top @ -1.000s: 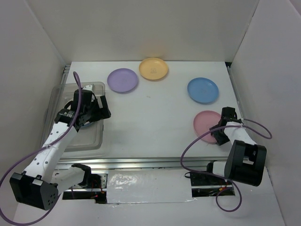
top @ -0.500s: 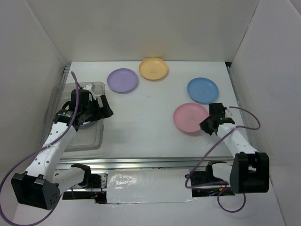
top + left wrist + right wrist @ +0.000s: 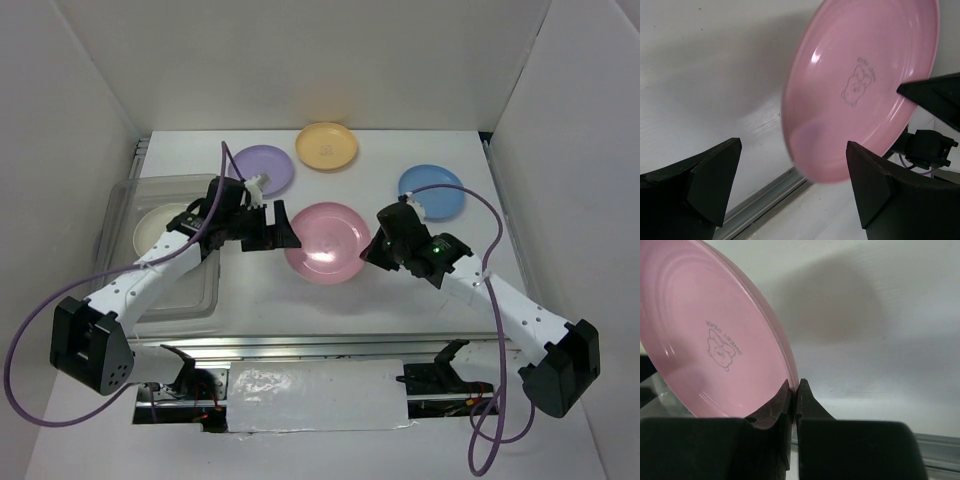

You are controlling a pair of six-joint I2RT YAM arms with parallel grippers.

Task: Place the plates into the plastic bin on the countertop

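My right gripper [image 3: 373, 249] is shut on the right rim of the pink plate [image 3: 325, 243] and holds it tilted above the middle of the countertop [image 3: 330, 300]. In the right wrist view the jaws [image 3: 796, 388] pinch the pink plate's [image 3: 715, 340] edge. My left gripper [image 3: 284, 230] stands open at the plate's left edge. In the left wrist view the pink plate's [image 3: 860, 85] lower rim hangs between the wide-apart fingers [image 3: 710, 182]. The plastic bin [image 3: 185, 295] at the left holds a cream plate [image 3: 158, 232]. Lilac [image 3: 268, 166], orange-yellow [image 3: 326, 146] and blue [image 3: 438, 192] plates lie at the back.
White walls close in the left, back and right sides. A metal rail [image 3: 320, 345] runs along the front edge of the countertop. My left arm crosses over the bin's right rim, and my right arm covers part of the blue plate.
My right gripper shut on the pink plate, lifted it and carried it left to the middle. My left arm swung out of the bin rightward to the plate, uncovering the cream plate.
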